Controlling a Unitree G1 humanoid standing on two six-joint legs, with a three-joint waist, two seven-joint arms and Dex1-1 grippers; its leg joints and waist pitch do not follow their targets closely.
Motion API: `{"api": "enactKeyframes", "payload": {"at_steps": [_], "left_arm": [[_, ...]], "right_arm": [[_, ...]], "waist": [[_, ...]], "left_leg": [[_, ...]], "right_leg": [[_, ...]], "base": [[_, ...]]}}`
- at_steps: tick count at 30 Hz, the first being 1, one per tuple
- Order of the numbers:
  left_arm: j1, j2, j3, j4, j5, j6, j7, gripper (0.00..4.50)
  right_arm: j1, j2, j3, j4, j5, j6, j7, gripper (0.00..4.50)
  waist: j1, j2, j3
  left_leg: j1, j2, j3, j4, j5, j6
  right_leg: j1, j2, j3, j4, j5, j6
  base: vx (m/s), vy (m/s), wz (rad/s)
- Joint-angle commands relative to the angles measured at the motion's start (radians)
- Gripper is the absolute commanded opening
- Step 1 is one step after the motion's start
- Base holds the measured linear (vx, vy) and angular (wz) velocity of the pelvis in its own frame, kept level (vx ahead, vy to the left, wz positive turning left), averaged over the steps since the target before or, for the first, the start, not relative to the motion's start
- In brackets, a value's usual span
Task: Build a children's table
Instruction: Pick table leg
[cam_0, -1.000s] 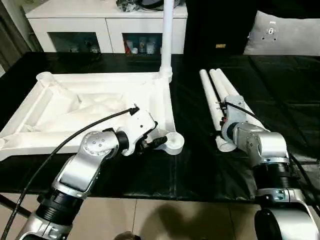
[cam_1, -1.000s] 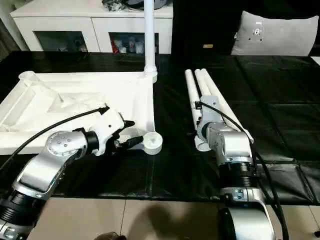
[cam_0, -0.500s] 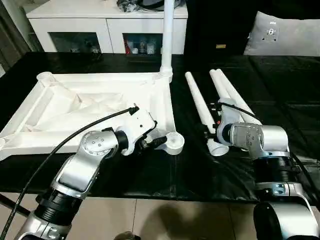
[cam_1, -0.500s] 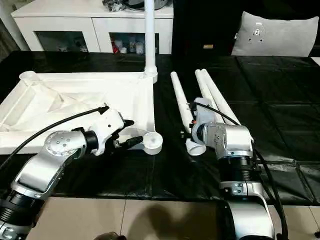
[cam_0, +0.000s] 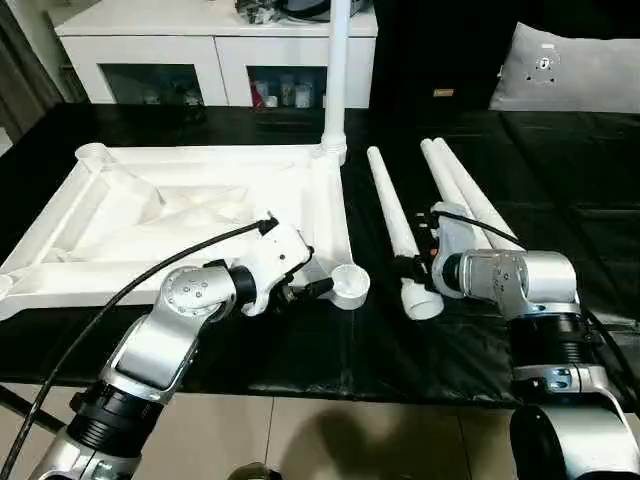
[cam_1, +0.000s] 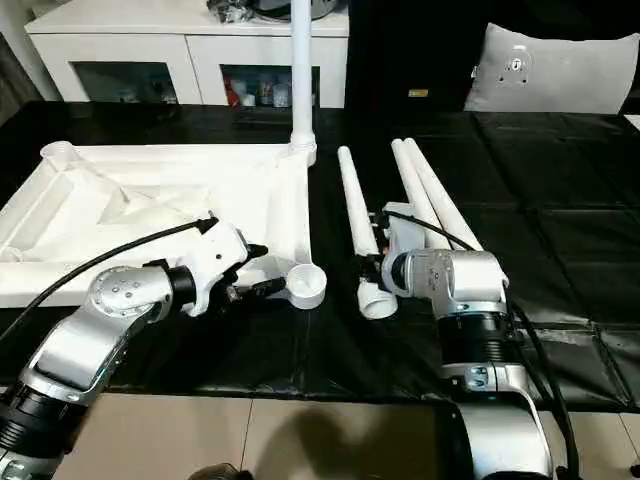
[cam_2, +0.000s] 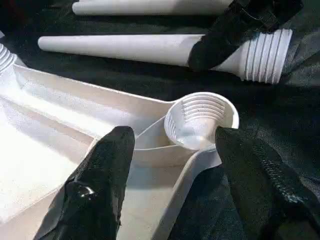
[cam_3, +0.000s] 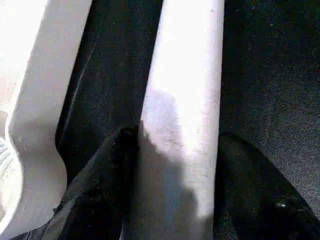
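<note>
Black-covered table (cam_0: 250, 350) carried the upturned top (cam_0: 180, 215), one leg (cam_0: 334, 70) already standing. My right pincer (cam_0: 408, 268) gripped a loose leg (cam_0: 392, 215); left pincer (cam_2: 172, 150) straddled the near socket (cam_2: 200, 120). Best lift it upright, threads down over that socket.

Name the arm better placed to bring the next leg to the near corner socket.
Right: its fingers straddle the separated leg near its threaded end. The left gripper brackets the near corner socket.
</note>
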Motion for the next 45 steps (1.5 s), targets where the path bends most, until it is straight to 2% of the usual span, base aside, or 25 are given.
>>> {"api": "enactKeyframes", "payload": {"at_steps": [1,4,11,15,16,17,18,19,21,23,26,29,30,32,33,34,35,37,39,41,45], "left_arm": [[-0.004,0.009,-0.005,-0.012,0.0,0.004,-0.006,2.97],[-0.005,0.011,-0.004,-0.013,0.0,0.006,-0.008,2.97],[-0.002,0.012,-0.003,-0.016,-0.005,0.009,-0.011,2.97],[0.0,0.009,-0.001,-0.015,-0.009,0.008,-0.01,2.97],[0.0,0.008,0.0,-0.015,-0.01,0.007,-0.009,2.97],[0.0,0.006,0.003,-0.016,-0.012,0.007,-0.007,2.97],[0.0,0.006,0.003,-0.016,-0.012,0.007,-0.007,2.97],[0.0,0.003,0.007,-0.016,-0.014,0.007,-0.005,2.97],[0.0,0.002,0.009,-0.015,-0.016,0.007,-0.004,2.97],[-0.001,-0.002,0.014,-0.012,-0.018,0.004,-0.002,2.97],[-0.003,-0.014,0.024,-0.007,-0.027,-0.004,0.009,2.97],[-0.009,-0.032,0.041,-0.003,-0.04,-0.01,0.024,2.97],[-0.02,-0.057,0.064,0.004,-0.057,-0.017,0.047,2.97],[-0.037,-0.084,0.091,0.014,-0.074,-0.016,0.075,2.97],[-0.061,-0.114,0.124,0.026,-0.098,-0.009,0.106,2.97],[-0.083,-0.141,0.154,0.036,-0.121,-0.002,0.132,2.97],[-0.098,-0.159,0.173,0.044,-0.135,0.002,0.15,2.97],[-0.135,-0.207,0.233,0.05,-0.206,0.04,0.175,2.97],[-0.157,-0.237,0.272,0.047,-0.258,0.066,0.185,3.26],[-0.197,-0.286,0.338,0.043,-0.349,0.11,0.212,3.33],[-0.28,-0.358,0.435,0.073,-0.468,0.174,0.283,3.74]], "right_arm": [[0.014,0.001,0.008,-0.003,0.0,0.015,-0.001,2.32],[0.015,-0.002,0.009,0.0,0.005,0.013,-0.005,2.03],[0.022,0.0,0.0,-0.007,0.006,0.004,-0.013,1.92],[0.032,0.001,-0.013,-0.016,0.01,-0.029,-0.022,1.91],[0.039,0.008,-0.032,-0.025,0.016,-0.052,-0.031,1.91],[0.055,0.022,-0.062,-0.053,0.025,-0.128,-0.043,1.91],[0.055,0.022,-0.062,-0.053,0.025,-0.128,-0.043,1.91],[0.062,0.026,-0.078,-0.071,0.031,-0.179,-0.046,1.91],[0.062,0.029,-0.089,-0.075,0.037,-0.199,-0.046,1.91],[0.065,0.044,-0.132,-0.101,0.069,-0.304,-0.034,1.91],[0.057,0.052,-0.194,-0.126,0.113,-0.352,-0.028,1.91],[0.054,0.057,-0.215,-0.136,0.133,-0.406,-0.01,1.91],[0.05,0.065,-0.238,-0.147,0.158,-0.438,-0.001,1.91],[0.048,0.065,-0.242,-0.16,0.172,-0.466,0.021,1.91],[0.048,0.069,-0.247,-0.183,0.208,-0.473,0.062,1.91],[0.049,0.073,-0.25,-0.204,0.244,-0.476,0.104,1.91],[0.05,0.076,-0.253,-0.217,0.271,-0.48,0.132,1.91],[0.055,0.094,-0.264,-0.252,0.345,-0.487,0.208,1.91],[0.061,0.106,-0.27,-0.273,0.394,-0.481,0.253,1.9],[0.074,0.123,-0.275,-0.301,0.474,-0.462,0.324,1.89],[0.103,0.135,-0.259,-0.34,0.557,-0.433,0.414,1.89]], "waist": [[0.005,-0.005,-0.068],[0.005,-0.004,-0.067],[0.005,-0.004,-0.067],[0.005,-0.004,-0.067],[0.005,-0.004,-0.067],[0.006,-0.004,-0.067],[0.007,-0.004,-0.067],[0.006,-0.007,-0.07],[0.006,-0.006,-0.068],[0.007,-0.004,-0.07],[0.007,-0.005,-0.071],[0.007,-0.005,-0.071],[0.006,-0.005,-0.071],[0.006,-0.01,-0.069],[0.005,-0.013,-0.069],[0.007,-0.011,-0.071],[0.009,-0.015,-0.071],[0.011,-0.018,-0.071],[0.012,-0.02,-0.071],[0.015,-0.019,-0.072],[0.024,-0.021,-0.071]], "left_leg": [[0.017,0.04,-0.016,-0.067,-0.151,-0.044],[0.018,0.04,-0.016,-0.067,-0.156,-0.045],[0.019,0.04,-0.016,-0.067,-0.167,-0.048],[0.018,0.04,-0.016,-0.067,-0.165,-0.049],[0.018,0.04,-0.016,-0.068,-0.167,-0.049],[0.018,0.041,-0.015,-0.068,-0.168,-0.048],[0.018,0.042,-0.015,-0.068,-0.171,-0.048],[0.019,0.041,-0.016,-0.068,-0.161,-0.047],[0.018,0.04,-0.015,-0.067,-0.157,-0.043],[0.017,0.041,-0.014,-0.065,-0.153,-0.035],[0.015,0.041,-0.014,-0.064,-0.132,-0.018],[0.014,0.039,-0.012,-0.062,-0.131,-0.01],[0.014,0.039,-0.012,-0.062,-0.13,-0.009],[0.013,0.039,-0.012,-0.063,-0.142,-0.005],[0.014,0.039,-0.011,-0.062,-0.142,-0.003],[0.013,0.037,-0.01,-0.059,-0.139,0.005],[0.012,0.039,-0.011,-0.059,-0.13,0.017],[0.009,0.039,-0.012,-0.058,-0.116,0.032],[0.008,0.038,-0.01,-0.055,-0.102,0.048],[0.007,0.038,-0.01,-0.053,-0.093,0.062],[0.007,0.038,-0.01,-0.052,-0.09,0.069]], "right_leg": [[0.047,-0.074,0.043,-0.073,-0.12,-0.165],[0.046,-0.073,0.043,-0.074,-0.122,-0.166],[0.046,-0.074,0.043,-0.076,-0.137,-0.164],[0.046,-0.074,0.043,-0.075,-0.136,-0.162],[0.046,-0.075,0.044,-0.076,-0.139,-0.161],[0.045,-0.075,0.045,-0.077,-0.142,-0.156],[0.043,-0.077,0.045,-0.077,-0.146,-0.152],[0.045,-0.075,0.043,-0.075,-0.135,-0.154],[0.044,-0.073,0.043,-0.075,-0.132,-0.159],[0.045,-0.077,0.044,-0.074,-0.116,-0.163],[0.046,-0.072,0.043,-0.07,-0.077,-0.165],[0.046,-0.073,0.041,-0.071,-0.081,-0.173],[0.047,-0.073,0.041,-0.072,-0.084,-0.174],[0.048,-0.072,0.04,-0.075,-0.108,-0.176],[0.048,-0.072,0.041,-0.075,-0.11,-0.178],[0.052,-0.073,0.041,-0.073,-0.1,-0.184],[0.052,-0.073,0.04,-0.074,-0.087,-0.184],[0.053,-0.075,0.039,-0.071,-0.077,-0.189],[0.053,-0.076,0.038,-0.071,-0.074,-0.197],[0.052,-0.075,0.037,-0.071,-0.075,-0.207],[0.05,-0.073,0.035,-0.074,-0.086,-0.211]], "base": [[0.0,0.0,0.0],[0.0,0.0,0.0],[0.0,0.0,0.0],[0.0,0.0,0.0],[0.0,0.0,0.0],[0.0,0.0,0.0],[0.0,0.0,0.0],[0.0,0.0,0.0],[0.0,0.0,0.0],[0.0,0.0,0.0],[0.0,0.0,0.0],[0.0,0.0,0.0],[0.0,0.0,0.0],[0.0,0.0,0.0],[0.0,0.0,0.0],[0.0,0.0,0.0],[0.0,0.0,0.0],[0.0,0.0,0.0],[0.0,0.0,0.0],[0.0,0.0,0.0],[0.0,0.0,0.0]]}}
